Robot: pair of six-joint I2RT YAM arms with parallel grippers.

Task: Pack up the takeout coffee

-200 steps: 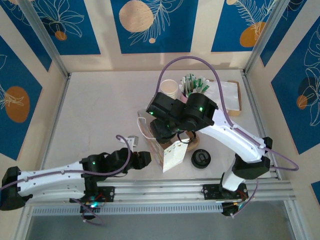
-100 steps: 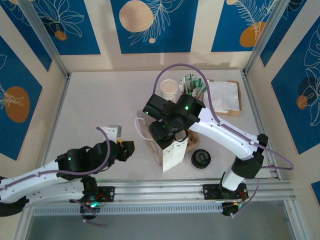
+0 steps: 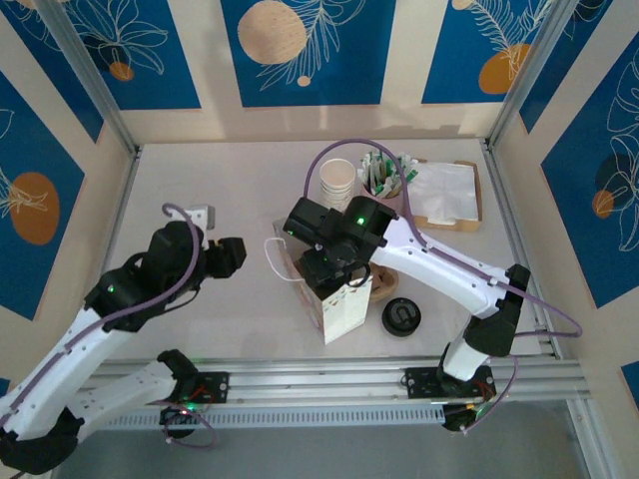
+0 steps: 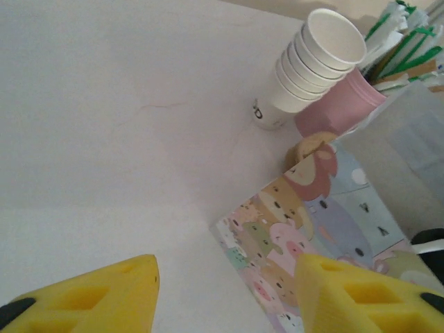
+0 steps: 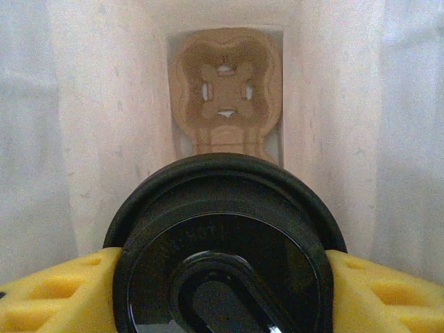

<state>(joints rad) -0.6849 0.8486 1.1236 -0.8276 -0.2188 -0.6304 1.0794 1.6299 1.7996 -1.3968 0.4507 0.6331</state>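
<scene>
Holding the lidded cup [image 5: 222, 229] inside the paper bag [image 3: 344, 317], your right gripper [image 5: 225, 291] clamps it.
Your left gripper [image 4: 225, 295] hangs empty, jaws well apart, beside the bag.

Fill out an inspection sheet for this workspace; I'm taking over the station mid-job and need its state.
Surface: white table, no spills seen.
Job's things: patterned paper bag upright; black-lidded cup held inside it, above a cardboard carrier on the bag's floor.
Clutter: loose black lid beside the bag; paper cup stack, pink straw holder and napkins at the back.
Pincers: right pincer shut on the cup; left pincer open, empty, left of the bag.
Cables: purple cable arching by the cup stack.
Surroundings: blue leaf-pattern panels; metal rail along the near edge.
</scene>
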